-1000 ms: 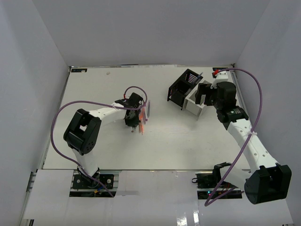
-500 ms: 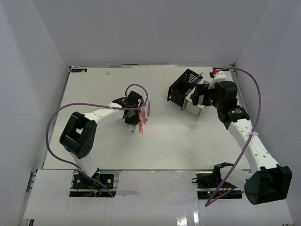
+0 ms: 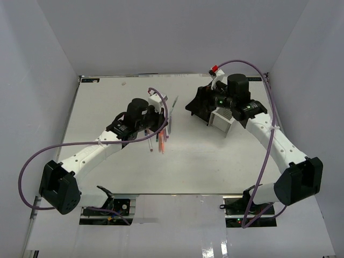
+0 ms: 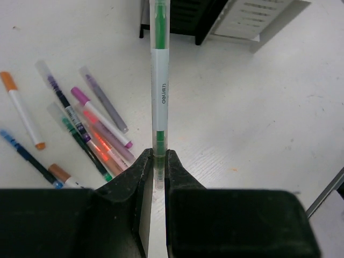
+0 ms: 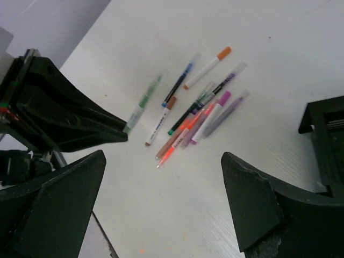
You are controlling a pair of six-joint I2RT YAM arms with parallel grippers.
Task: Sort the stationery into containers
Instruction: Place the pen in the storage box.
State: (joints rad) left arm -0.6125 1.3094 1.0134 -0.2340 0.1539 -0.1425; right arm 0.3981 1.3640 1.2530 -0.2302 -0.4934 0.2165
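Dead centre of the left wrist view, left jaws clamp the tail of a green pen (image 4: 159, 80), tip aimed at the black container (image 4: 177, 16) up top, presumably for dropping in. Right jaws gape empty; other pens (image 4: 80, 129) lie mid-left on the table (image 4: 258, 134).

Right gripper (image 5: 161, 160): jaws spread wide, black fingers (image 5: 59, 204) at lower left and lower right, nothing between them. White bench (image 5: 258, 32) beneath. Loose pens (image 5: 196, 115) clustered mid-frame, touching and overlapping: orange-capped white marker (image 5: 207, 66) uppermost, blue pen (image 5: 179, 84) beside it, magenta-capped marker (image 5: 222, 99), purple marker (image 5: 226, 113), orange pen (image 5: 172, 152) lowest. Left gripper (image 5: 124, 129), black, enters from left, jaws closed on end of green pen (image 5: 144, 101); pen points up-right, just left of cluster. Corner of black container (image 5: 322, 129) at right edge.
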